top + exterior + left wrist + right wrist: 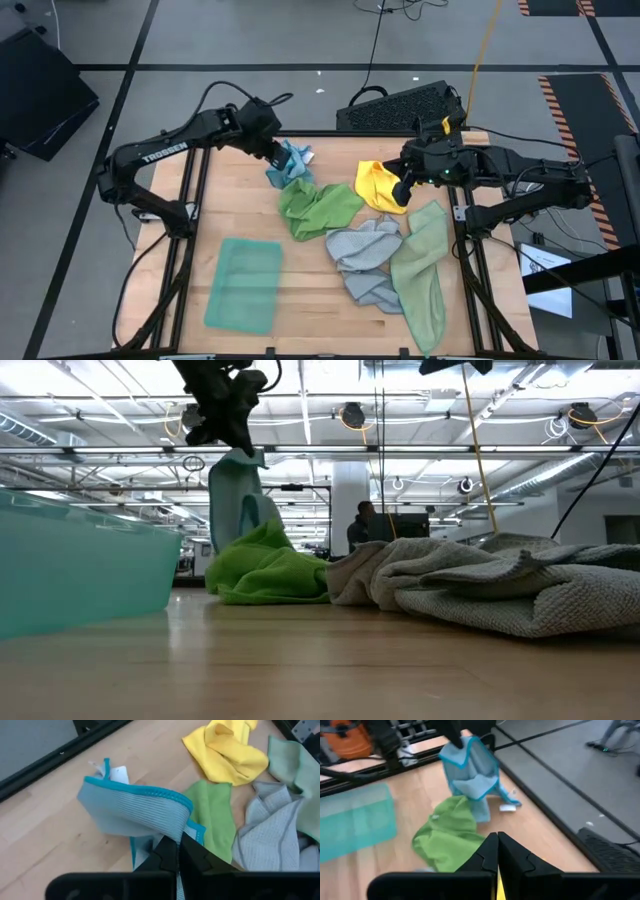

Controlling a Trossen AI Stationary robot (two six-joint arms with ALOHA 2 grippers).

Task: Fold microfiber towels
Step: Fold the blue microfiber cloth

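Lifting the light blue towel (291, 160) off the desk (300, 300), the left gripper (270, 150) has its jaws shut on one edge; that thin pinch could slip. The right gripper (403, 188), jaws closed and empty, hovers over the yellow towel (378, 183).

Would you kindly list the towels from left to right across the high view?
Light blue towel → bright green towel → grey towel → yellow towel → sage towel.

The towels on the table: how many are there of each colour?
Light blue towel, held up by the left gripper: 1
Bright green towel: 1
Yellow towel, under the right gripper: 1
Grey towel: 1
Pale sage green towel: 1
Total: 5
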